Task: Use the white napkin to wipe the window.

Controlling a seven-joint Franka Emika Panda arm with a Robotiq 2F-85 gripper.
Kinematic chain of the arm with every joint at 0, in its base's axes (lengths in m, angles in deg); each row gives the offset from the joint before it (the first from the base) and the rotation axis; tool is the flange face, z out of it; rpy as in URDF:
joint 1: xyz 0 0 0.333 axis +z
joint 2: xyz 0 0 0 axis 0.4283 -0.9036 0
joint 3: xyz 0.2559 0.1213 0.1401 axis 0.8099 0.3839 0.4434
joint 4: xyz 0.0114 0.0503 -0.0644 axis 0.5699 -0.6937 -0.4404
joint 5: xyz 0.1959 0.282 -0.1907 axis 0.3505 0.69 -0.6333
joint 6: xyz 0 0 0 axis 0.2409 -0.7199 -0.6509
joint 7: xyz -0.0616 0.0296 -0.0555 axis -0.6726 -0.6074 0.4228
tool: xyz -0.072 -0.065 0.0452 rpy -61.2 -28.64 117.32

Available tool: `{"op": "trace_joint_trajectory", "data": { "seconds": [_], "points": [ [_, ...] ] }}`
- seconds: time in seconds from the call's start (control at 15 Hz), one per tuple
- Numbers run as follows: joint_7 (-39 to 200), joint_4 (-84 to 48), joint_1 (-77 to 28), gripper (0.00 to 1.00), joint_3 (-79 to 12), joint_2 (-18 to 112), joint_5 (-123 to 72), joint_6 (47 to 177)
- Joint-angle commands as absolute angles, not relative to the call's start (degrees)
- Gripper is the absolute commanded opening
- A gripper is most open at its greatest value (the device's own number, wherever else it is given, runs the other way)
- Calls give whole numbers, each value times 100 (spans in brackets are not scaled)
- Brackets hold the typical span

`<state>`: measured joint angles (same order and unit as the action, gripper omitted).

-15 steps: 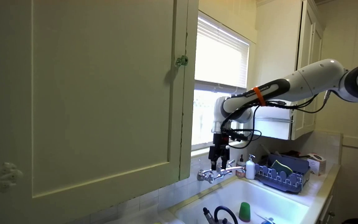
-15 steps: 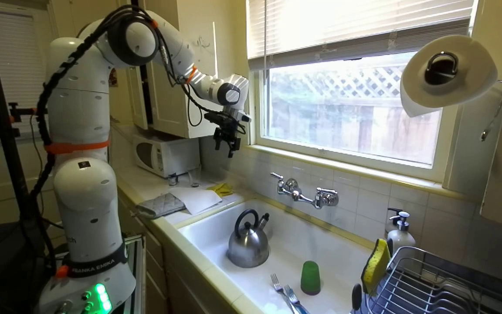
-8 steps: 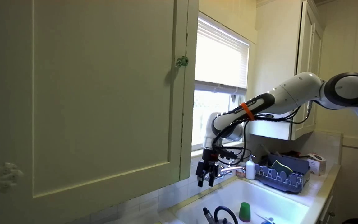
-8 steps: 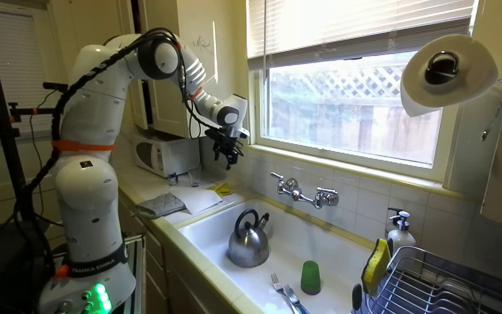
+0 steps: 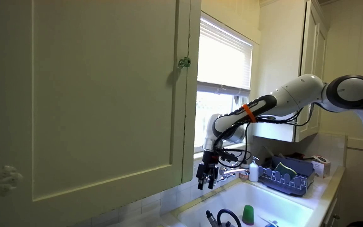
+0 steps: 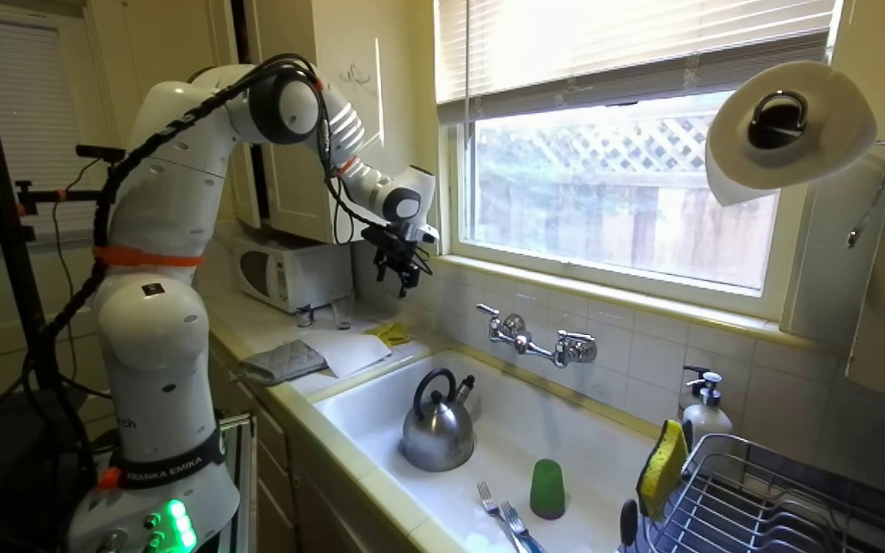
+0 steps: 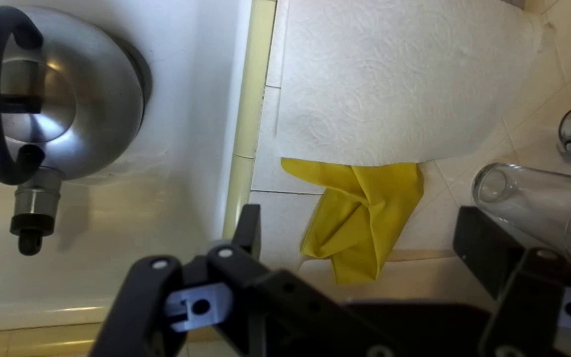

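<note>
Gripper (image 7: 365,237): spread apart, holding nothing;
Napkin (image 7: 394,79): lying on the surface (image 7: 285,223) beside the sink (image 7: 181,124), not yet grasped;
Window (image 6: 611,192): wiping apparently not begun; grasp, lift and wipe all remain.

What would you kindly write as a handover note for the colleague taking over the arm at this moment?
Gripper: open and holding nothing, above the counter; in the wrist view a yellow cloth shows between the fingers.
White napkin: spread on the counter beside the sink, its edge meeting the yellow cloth.
Window: in the wall above the sink, a blind over its upper part.
Done: no grasp yet; whether any wiping happened cannot be told.
Left: pick up the napkin, bring it to the window and wipe. The cloth might come along with it, so grip with care.
</note>
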<state>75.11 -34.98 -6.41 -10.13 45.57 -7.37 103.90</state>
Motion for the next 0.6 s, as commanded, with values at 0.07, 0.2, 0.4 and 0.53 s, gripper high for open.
{"op": "trace_joint_trajectory", "data": {
  "seconds": [0.07,0.2,0.4,0.53],
  "points": [
    [7718,-2931,-252,100,-979,3888,-1162,10396],
    [7838,-2977,-129,100,-952,3762,-1118,10559],
    [7995,-3139,8,100,-862,3557,-901,10873],
    [8121,-3284,117,100,-817,3438,-861,11227]
  ]
}}
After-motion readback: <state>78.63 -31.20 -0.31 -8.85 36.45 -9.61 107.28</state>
